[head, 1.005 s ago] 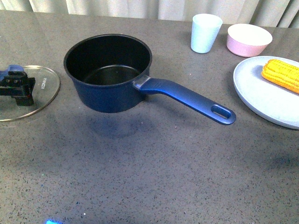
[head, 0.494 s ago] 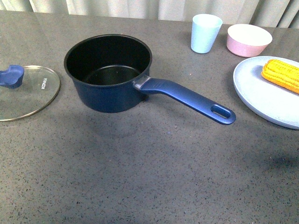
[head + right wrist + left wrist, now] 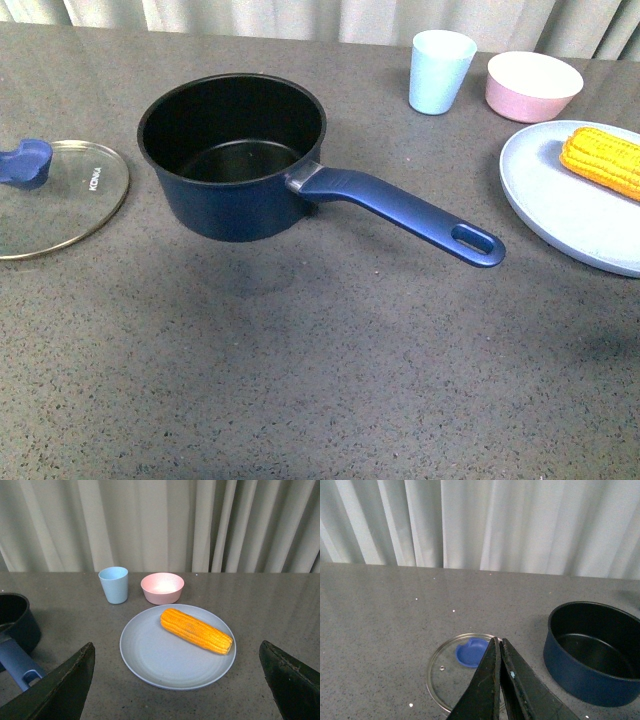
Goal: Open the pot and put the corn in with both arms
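**Front view.** The pot [image 3: 232, 160] stands uncovered left of centre on the grey table [image 3: 320, 380]. Its black inside is bare, and its handle [image 3: 400, 212] reaches to the near right, the holed end clear of everything else. The lid [image 3: 60, 195] lies flat to the left of the pot, parted from it by a narrow strip of table. Its blue knob [image 3: 27, 163] and left part are cut by the picture's left edge. The corn [image 3: 603, 160] lies on the far part of a pale plate [image 3: 560, 215] at the right edge, well apart from the pot, and the handle's tip stops short of the plate's rim. A cup [image 3: 441, 70] and a pink bowl [image 3: 533, 85] stand just beside each other on the far side, between the plate and a curtain [image 3: 300, 15]. The near half of the table is open room. **Left wrist view.** The left gripper [image 3: 499, 645] points forward, nearly level. Its jaws are pressed together with nothing between them, and its tips show in front of the lid's rim, beside the knob. The pot stands to one side, apart from the lid. **Right wrist view.** The right gripper [image 3: 176, 650] faces the plate from the near side with its jaws spread wide, so that the whole plate shows between the two fingers [image 3: 65, 687]. The corn lies slantwise on the plate, untouched, with bare plate on its near side.
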Robot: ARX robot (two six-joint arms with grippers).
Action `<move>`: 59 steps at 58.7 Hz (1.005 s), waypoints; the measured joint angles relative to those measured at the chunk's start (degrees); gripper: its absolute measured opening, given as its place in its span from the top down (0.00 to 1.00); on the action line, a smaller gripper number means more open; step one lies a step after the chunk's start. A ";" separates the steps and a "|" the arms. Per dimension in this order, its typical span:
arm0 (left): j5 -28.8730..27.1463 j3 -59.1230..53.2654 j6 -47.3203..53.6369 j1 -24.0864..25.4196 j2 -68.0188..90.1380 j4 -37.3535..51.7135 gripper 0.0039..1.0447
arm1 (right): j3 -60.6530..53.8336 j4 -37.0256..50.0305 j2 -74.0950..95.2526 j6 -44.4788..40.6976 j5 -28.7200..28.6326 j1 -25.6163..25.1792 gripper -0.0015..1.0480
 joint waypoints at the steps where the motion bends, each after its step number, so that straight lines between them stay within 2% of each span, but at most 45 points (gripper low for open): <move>1: -0.11 -0.20 0.00 -0.02 -0.83 -0.66 0.99 | 0.00 0.00 0.00 0.00 -0.02 0.00 0.09; 36: -0.24 -2.05 0.00 -0.07 -27.52 -24.15 0.99 | 0.00 0.00 0.00 0.00 -0.02 0.00 0.09; 59: -0.24 -2.08 0.00 -0.07 -38.86 -35.23 0.99 | 0.00 0.00 0.00 0.00 -0.02 0.00 0.09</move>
